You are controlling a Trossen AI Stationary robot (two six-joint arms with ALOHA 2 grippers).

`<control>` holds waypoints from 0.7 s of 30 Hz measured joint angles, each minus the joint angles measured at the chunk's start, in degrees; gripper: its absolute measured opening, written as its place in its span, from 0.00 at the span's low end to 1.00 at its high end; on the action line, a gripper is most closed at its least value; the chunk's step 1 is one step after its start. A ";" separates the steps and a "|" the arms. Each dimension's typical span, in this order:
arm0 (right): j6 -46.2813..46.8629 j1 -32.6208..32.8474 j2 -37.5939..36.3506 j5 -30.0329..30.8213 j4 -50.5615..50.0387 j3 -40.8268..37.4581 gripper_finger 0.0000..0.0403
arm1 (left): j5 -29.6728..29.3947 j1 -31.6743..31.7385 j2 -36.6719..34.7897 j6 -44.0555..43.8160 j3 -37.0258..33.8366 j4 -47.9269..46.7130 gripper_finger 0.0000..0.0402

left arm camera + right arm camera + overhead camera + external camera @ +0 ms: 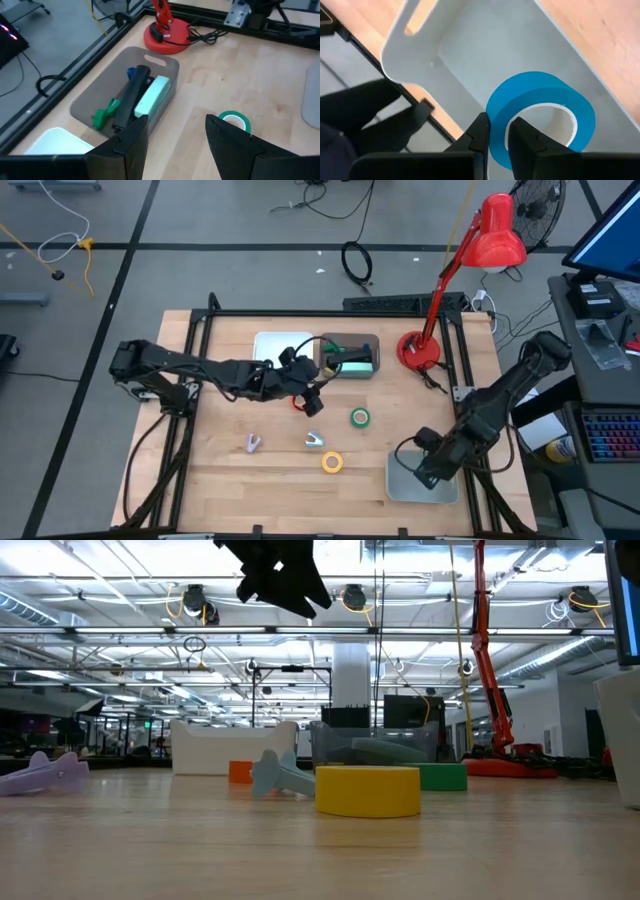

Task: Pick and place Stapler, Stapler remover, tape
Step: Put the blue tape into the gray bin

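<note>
While right hand (497, 137) clamps blue tape (540, 117) over grey tray (470, 45), left hand (175, 140) apart, green tape (235, 121) just beyond.

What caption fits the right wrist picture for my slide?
Right gripper pinches the blue tape roll over a pale tray.

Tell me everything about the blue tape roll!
The blue tape roll is a bright blue ring with a pale core and a smooth, glossy outer band. It is held nearly flat, slightly tilted, over the pale grey tray at the table's right front. The right gripper pinches its wall, one finger outside and one inside the hole. It hangs clear of the tray floor.
</note>
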 joint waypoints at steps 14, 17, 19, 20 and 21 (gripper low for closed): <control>6.51 3.68 7.87 1.42 -1.44 1.01 0.09 | 1.63 -0.07 -9.76 -3.56 -14.59 11.88 0.49; 6.68 3.36 9.06 1.66 -1.65 1.01 0.09 | 2.45 -0.07 -13.14 -3.01 -18.44 14.98 0.49; 6.66 3.21 9.87 1.67 -1.70 1.01 0.09 | 2.61 -0.07 -15.00 -3.17 -20.24 17.63 0.49; 6.68 3.19 10.31 1.67 -1.72 1.01 0.09 | 2.61 -0.07 -16.10 -3.27 -21.28 17.55 0.49; 6.68 3.15 10.65 1.63 -1.80 1.01 0.09 | 2.62 -0.07 -16.95 -3.33 -22.15 17.20 0.49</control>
